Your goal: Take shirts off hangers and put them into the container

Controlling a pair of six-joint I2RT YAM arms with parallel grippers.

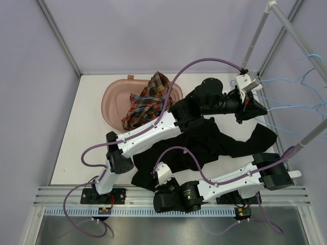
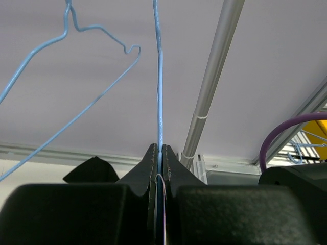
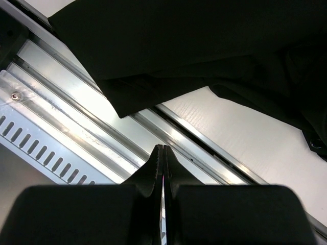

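The plaid shirt [image 1: 145, 102] lies bunched in the pinkish container [image 1: 113, 99], poking up over its back rim. Spread on the table between the arms is the black shirt [image 1: 217, 143], its edge also showing in the right wrist view [image 3: 168, 46]. My left gripper [image 1: 261, 109] reaches to the rack and is shut on a thin light-blue hanger wire [image 2: 160, 76], which runs straight up from between its jaws [image 2: 160, 149]. Another bare hanger [image 2: 67, 23] hangs to the left. My right gripper [image 3: 163, 148] is shut and empty, low over the front rail beside the black shirt's hem.
White rack poles [image 1: 255, 41] stand at the back right, with several light-blue hangers [image 1: 301, 104] on the sloping bar [image 1: 312, 131]. A metal rail [image 1: 66, 194] runs along the table's near edge. Purple cables loop over both arms.
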